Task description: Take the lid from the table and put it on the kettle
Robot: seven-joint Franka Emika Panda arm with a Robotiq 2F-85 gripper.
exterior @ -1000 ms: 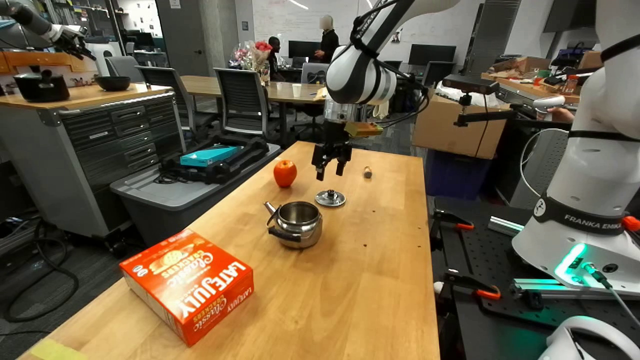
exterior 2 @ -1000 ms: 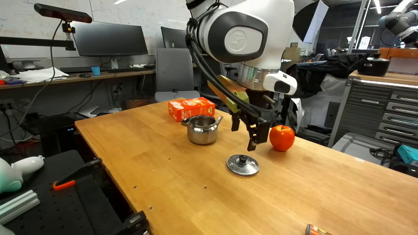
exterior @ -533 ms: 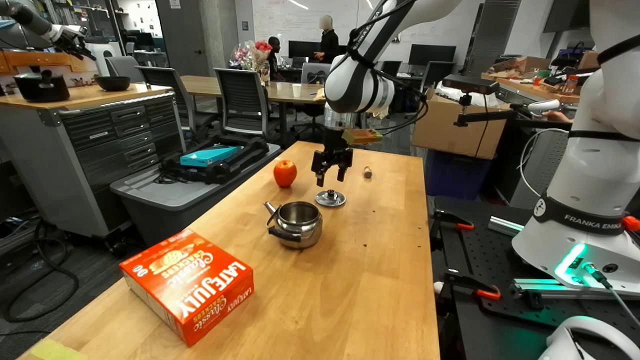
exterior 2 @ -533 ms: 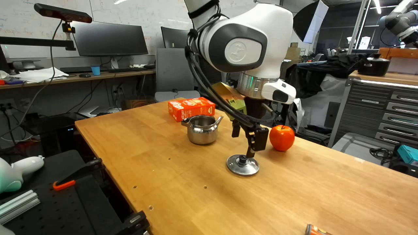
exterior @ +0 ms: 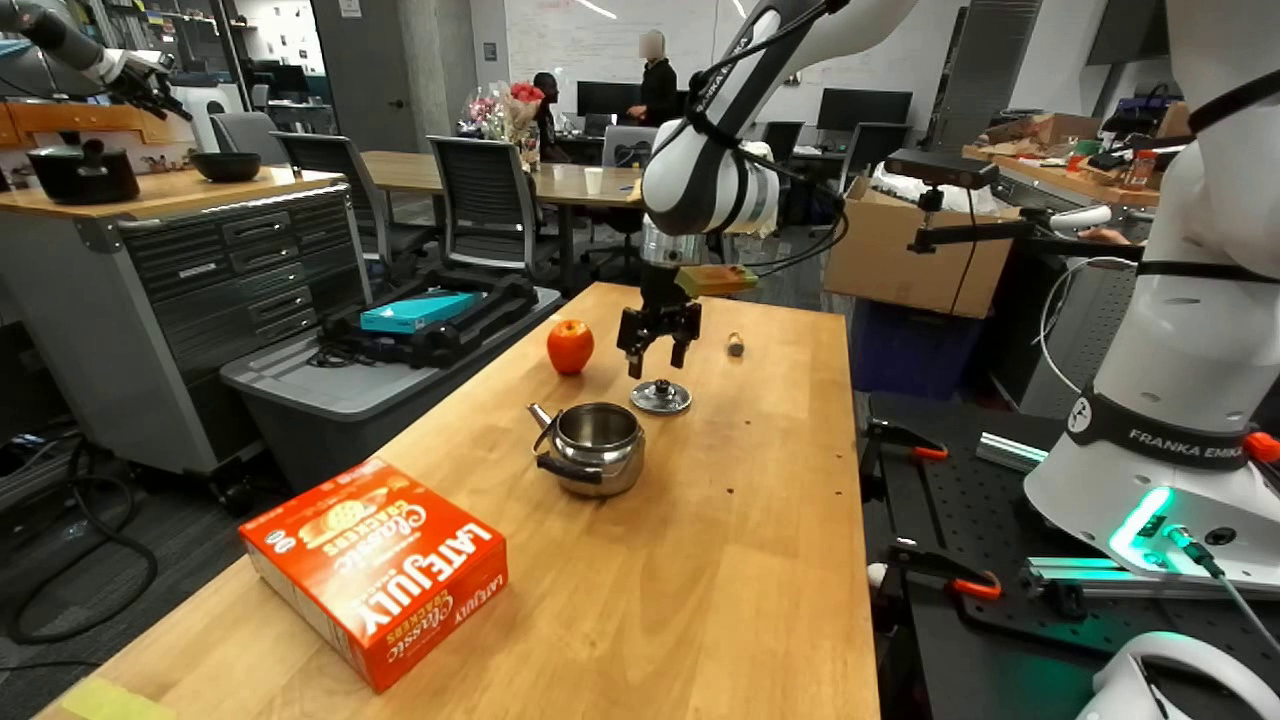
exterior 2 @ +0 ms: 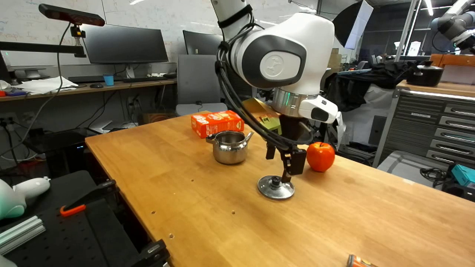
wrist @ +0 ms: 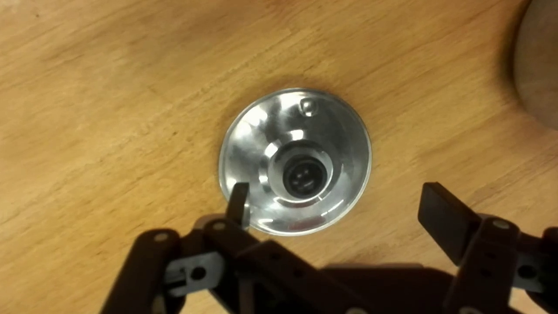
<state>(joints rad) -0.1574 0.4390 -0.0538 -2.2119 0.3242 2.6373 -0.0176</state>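
Wooden table [exterior: 740, 600] in an exterior view: a cracker box [exterior: 375, 565] by its left edge, past that the lidless kettle [exterior: 610, 462], then the lid [exterior: 660, 402], flat, toward the far edge. Above it hangs the gripper [exterior: 656, 366], fingers apart. In the wrist view the lid's knob [wrist: 305, 178] lies between them, nearer the finger [wrist: 237, 201] overlapping its rim; centring seems wise before gripping.

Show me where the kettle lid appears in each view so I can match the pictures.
In an exterior view: kettle lid, just right of and below center.
In an exterior view: kettle lid, right of center, lower half.
In the wrist view: kettle lid, near center.
Shared landmark: the open gripper, close to the kettle lid in every view.
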